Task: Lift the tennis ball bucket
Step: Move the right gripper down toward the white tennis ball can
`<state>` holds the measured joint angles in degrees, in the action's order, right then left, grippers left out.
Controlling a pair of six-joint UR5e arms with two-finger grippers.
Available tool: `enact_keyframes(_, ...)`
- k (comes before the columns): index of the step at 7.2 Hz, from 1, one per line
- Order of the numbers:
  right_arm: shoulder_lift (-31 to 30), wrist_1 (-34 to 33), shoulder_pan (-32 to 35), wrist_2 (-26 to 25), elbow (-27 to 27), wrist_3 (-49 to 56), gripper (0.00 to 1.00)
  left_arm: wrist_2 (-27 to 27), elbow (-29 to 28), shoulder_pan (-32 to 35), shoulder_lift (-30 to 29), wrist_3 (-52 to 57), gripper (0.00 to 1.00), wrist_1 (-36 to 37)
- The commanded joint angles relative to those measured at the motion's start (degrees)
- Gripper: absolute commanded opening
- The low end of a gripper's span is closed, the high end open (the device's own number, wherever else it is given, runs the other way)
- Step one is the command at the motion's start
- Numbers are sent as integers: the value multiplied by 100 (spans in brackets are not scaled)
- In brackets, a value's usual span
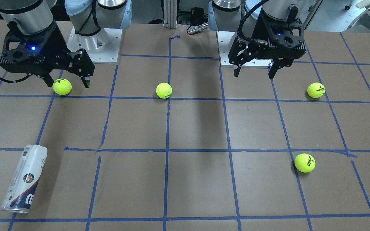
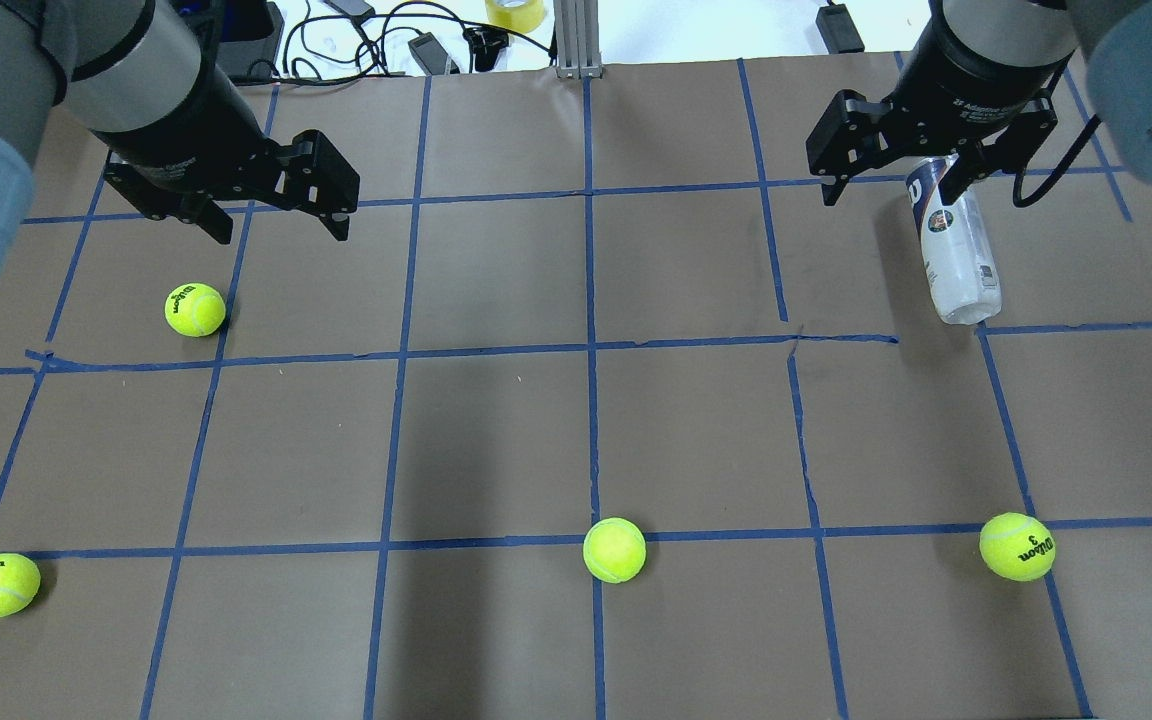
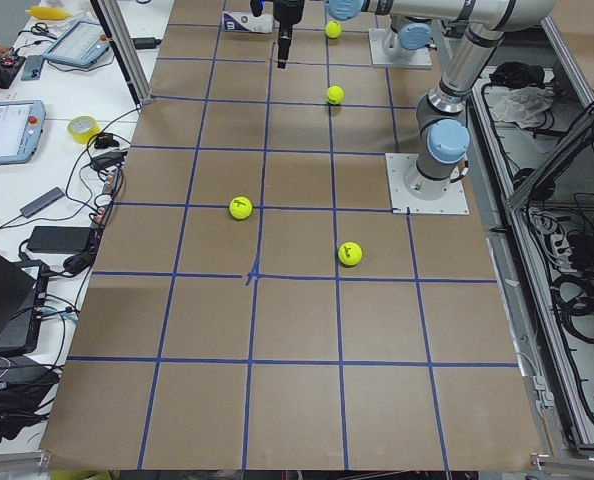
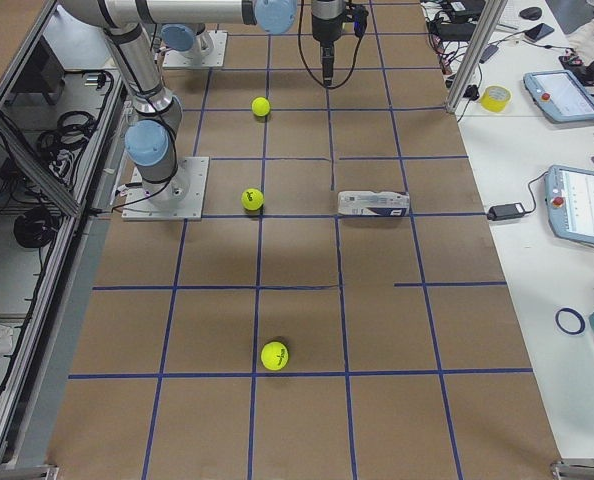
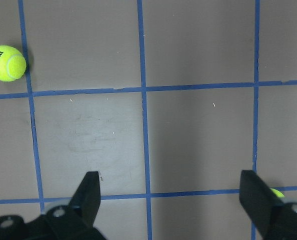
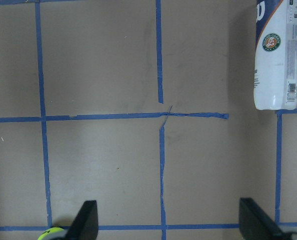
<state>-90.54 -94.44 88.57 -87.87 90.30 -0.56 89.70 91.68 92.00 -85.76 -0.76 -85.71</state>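
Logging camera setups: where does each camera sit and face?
Left wrist: looking down at table past left gripper.
Right wrist: likewise, past right gripper; tennis ball bucket top right.
Overhead: behind robot, facing downward; both grippers.
Front-facing: across table, facing robot; both grippers.
Left: table's left end; left arm near.
Right: right end; right arm near.
Shared: overhead, front-facing both show the bucket.

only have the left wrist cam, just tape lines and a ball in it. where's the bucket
Observer: The tennis ball bucket lies on its side on the robot's right half of the table, far out from the bases.
Operator: anything gripping it
Observer: No. The right claw hangs open above the table, apart from it.
Operator: any balls against it
Observer: None touching. The nearest tennis ball sits back toward the bases.
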Motion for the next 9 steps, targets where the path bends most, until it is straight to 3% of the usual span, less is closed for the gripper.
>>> enact_keyframes(1, 333, -109, -67, 16, -47, -136, 100, 30, -9, 2, -3, -3, 100, -60)
enact_keyframes(3, 886, -564, -277, -55, -493, -260, 100, 39, -35, -7, 6, 84, 100, -52)
enact_keyframes(5, 1921, -532, -516, -81, -1615, -260, 100, 57, -1, 2, 15, 67, 100, -34)
enact_keyframes(7, 2897, -540, -586, -439, -2584, -260, 100, 57, -1, 2, 32, -47, 100, -60)
enact_keyframes(9, 3418, -688, -963, -415, -2816, -286, 100, 48, 8, 2, 41, -65, 100, -60)
